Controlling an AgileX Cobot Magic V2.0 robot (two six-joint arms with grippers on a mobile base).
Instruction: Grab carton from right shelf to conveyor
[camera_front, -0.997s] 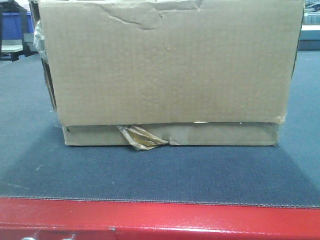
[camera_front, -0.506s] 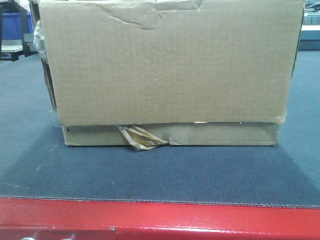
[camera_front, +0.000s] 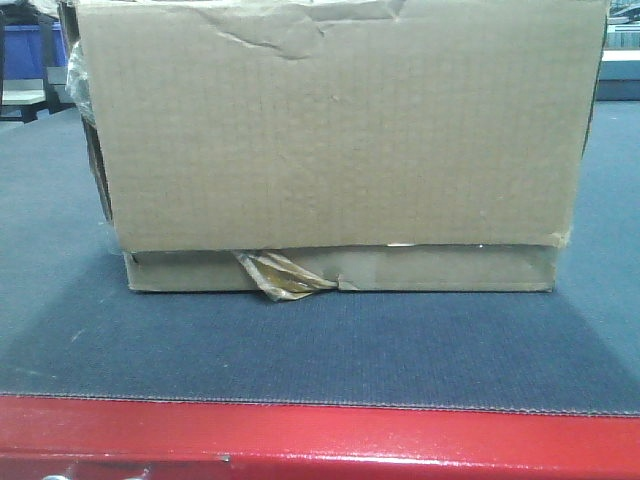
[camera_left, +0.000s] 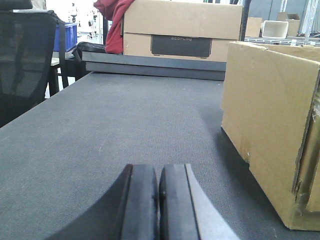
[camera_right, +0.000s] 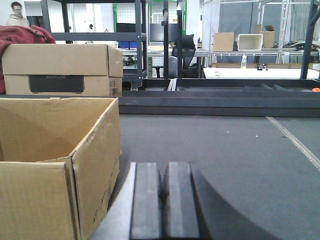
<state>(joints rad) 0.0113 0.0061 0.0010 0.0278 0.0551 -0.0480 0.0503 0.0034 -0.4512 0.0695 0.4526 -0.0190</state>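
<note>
The carton (camera_front: 335, 150) is sitting on the conveyor (camera_front: 300, 350); left gripper (camera_left: 158, 200) and right gripper (camera_right: 164, 200) are flanking it, both closed and empty. It is looking light, open-topped, crushable: best pressed at its side walls

The large brown corrugated cardboard carton (camera_front: 340, 140) is cropped at the top edge in the front view; its interior is hidden there. The red-rimmed dark grey conveyor belt (camera_front: 320, 345) exceeds every frame. Lettering on the background box label (camera_left: 181, 39) is illegible.
</note>
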